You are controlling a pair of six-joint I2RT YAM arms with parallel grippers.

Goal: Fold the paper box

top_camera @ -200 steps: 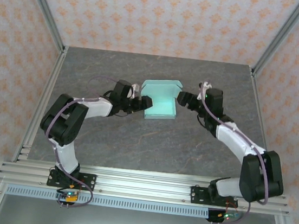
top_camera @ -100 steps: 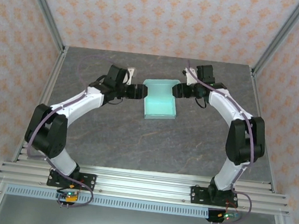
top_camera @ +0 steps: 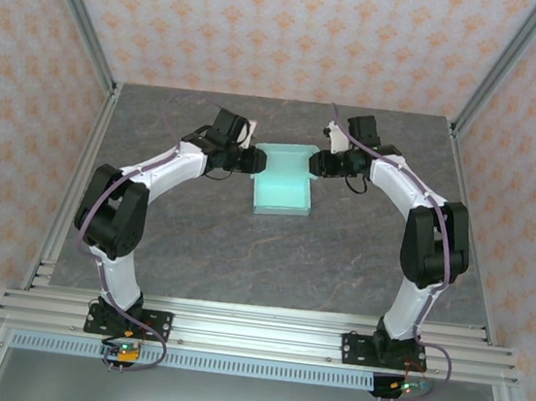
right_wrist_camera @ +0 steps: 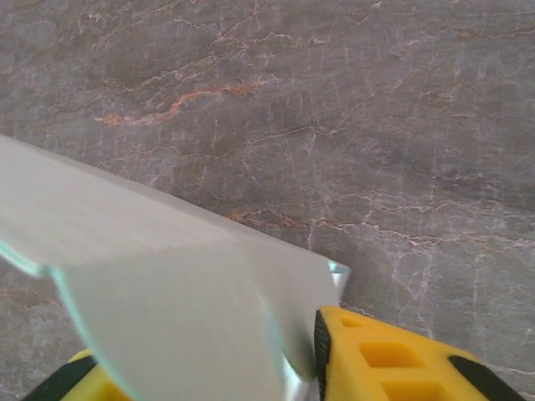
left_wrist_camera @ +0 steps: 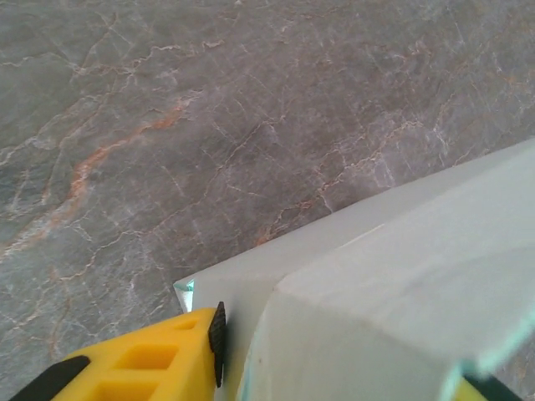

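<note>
The pale mint-blue paper box (top_camera: 283,185) lies at the middle back of the grey table, its rear flap standing up behind the tray. My left gripper (top_camera: 254,161) holds the flap's left end and my right gripper (top_camera: 318,163) holds its right end. In the left wrist view a yellow finger pad (left_wrist_camera: 217,342) presses on the paper box (left_wrist_camera: 393,284), which fills the gap of the left gripper (left_wrist_camera: 351,372). The right wrist view has the pad (right_wrist_camera: 321,351) against the paper box (right_wrist_camera: 167,292), inside the right gripper (right_wrist_camera: 196,372).
Grey marbled table top (top_camera: 270,260) runs in front of the box. Metal frame posts (top_camera: 76,167) and patterned walls close in the left, right and back. The aluminium rail (top_camera: 252,331) carrying both arm bases lies along the near edge.
Both arms have reached farther back to the ends of the rear flap and their jaws have closed on it. The flap still stands up behind the tray.
</note>
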